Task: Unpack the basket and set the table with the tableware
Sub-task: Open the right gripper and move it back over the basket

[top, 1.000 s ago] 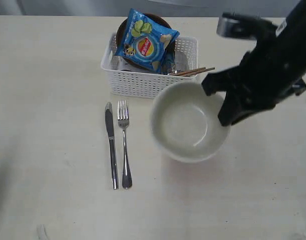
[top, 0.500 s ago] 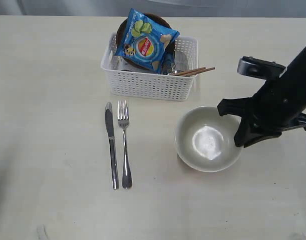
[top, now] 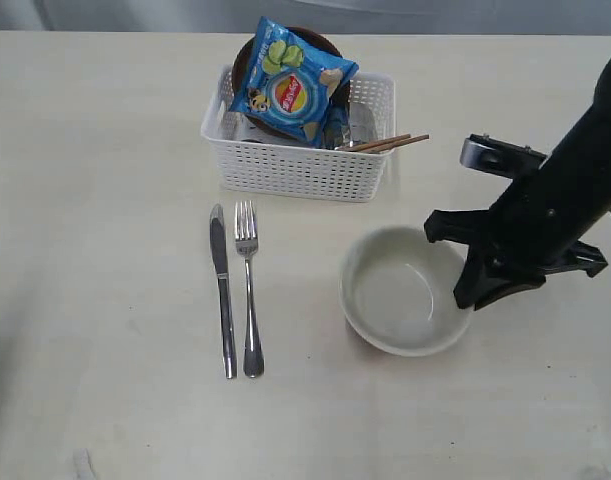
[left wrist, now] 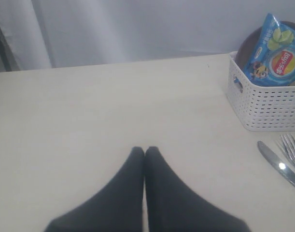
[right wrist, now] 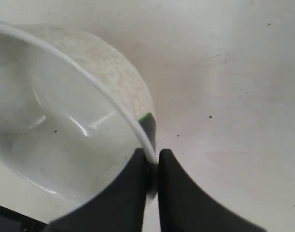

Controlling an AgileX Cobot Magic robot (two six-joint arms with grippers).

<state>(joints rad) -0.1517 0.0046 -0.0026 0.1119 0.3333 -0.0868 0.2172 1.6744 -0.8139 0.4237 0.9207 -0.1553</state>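
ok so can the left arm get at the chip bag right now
Probably yes: the chip bag lies on top of the basket with nothing over it, and the left pincer is shut and empty, with bare table between.

right gripper (right wrist: 153,165) lowered bowl (top: 393,300) down to table (top: 105,200)
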